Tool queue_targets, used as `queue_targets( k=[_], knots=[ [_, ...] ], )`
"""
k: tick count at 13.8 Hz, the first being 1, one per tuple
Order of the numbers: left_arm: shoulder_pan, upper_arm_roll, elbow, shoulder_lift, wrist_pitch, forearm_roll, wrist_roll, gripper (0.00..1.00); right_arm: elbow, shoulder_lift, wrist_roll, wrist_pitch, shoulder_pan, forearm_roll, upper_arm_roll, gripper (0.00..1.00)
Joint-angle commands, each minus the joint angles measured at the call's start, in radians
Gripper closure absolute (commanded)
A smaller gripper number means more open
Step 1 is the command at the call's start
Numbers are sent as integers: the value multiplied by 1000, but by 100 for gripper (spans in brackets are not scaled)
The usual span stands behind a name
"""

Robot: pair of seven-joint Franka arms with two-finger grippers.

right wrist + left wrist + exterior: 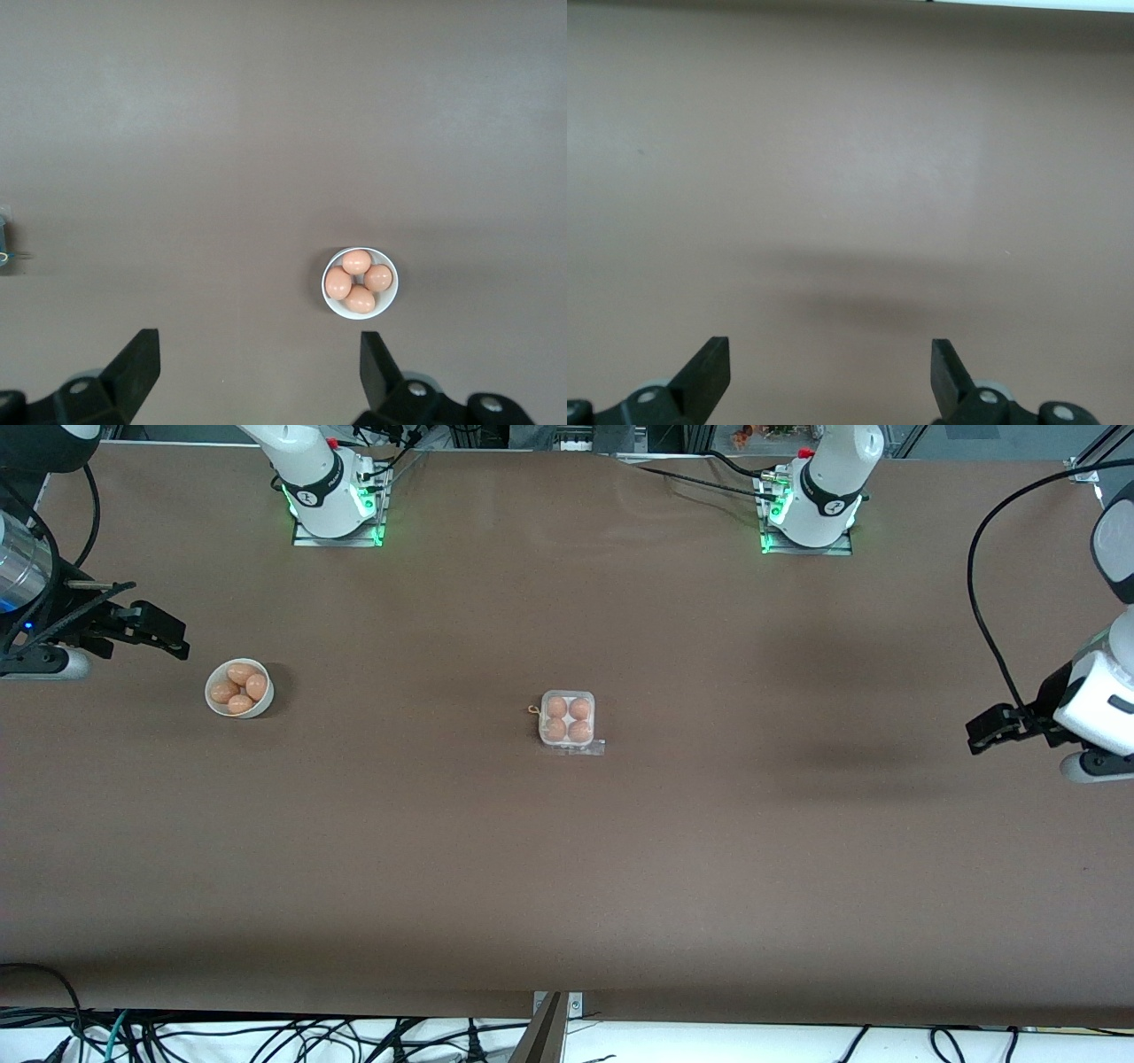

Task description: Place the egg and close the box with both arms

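The box (567,719) is a small white egg tray in the middle of the table, with a brown egg in each cup and its clear lid lying down over them. A sliver of it shows in the right wrist view (3,239). My right gripper (174,638) hangs open and empty over the right arm's end of the table, beside the bowl; its own view shows its jaws wide apart (259,365). My left gripper (980,735) hangs open and empty over the left arm's end; its view (830,367) shows only bare table.
A round white bowl (215,701) with several brown eggs stands toward the right arm's end, also in the right wrist view (330,301). Cables run along the table edge nearest the front camera. The arms' bases (335,509) stand at the back edge.
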Motion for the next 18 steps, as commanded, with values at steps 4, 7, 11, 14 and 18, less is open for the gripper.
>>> queue_targets(
  k=[4,7,11,14,18],
  knots=[
    [72,-15,-92,-96,6,-63,100,0,2,-6,12,-8,-17,-12,18,0],
    [62,-17,-84,-95,-102,-52,101,0,2,-6,10,-8,-17,-12,18,0],
    [59,-25,-72,-93,-175,-32,104,0,2,-6,7,-10,-17,-12,18,0],
    [57,-31,-69,-93,-199,21,104,0,2,-6,7,-8,-17,-12,18,0],
    [59,-31,-57,-89,-213,20,110,0,2,-6,7,-8,-19,-12,18,0]
  ],
)
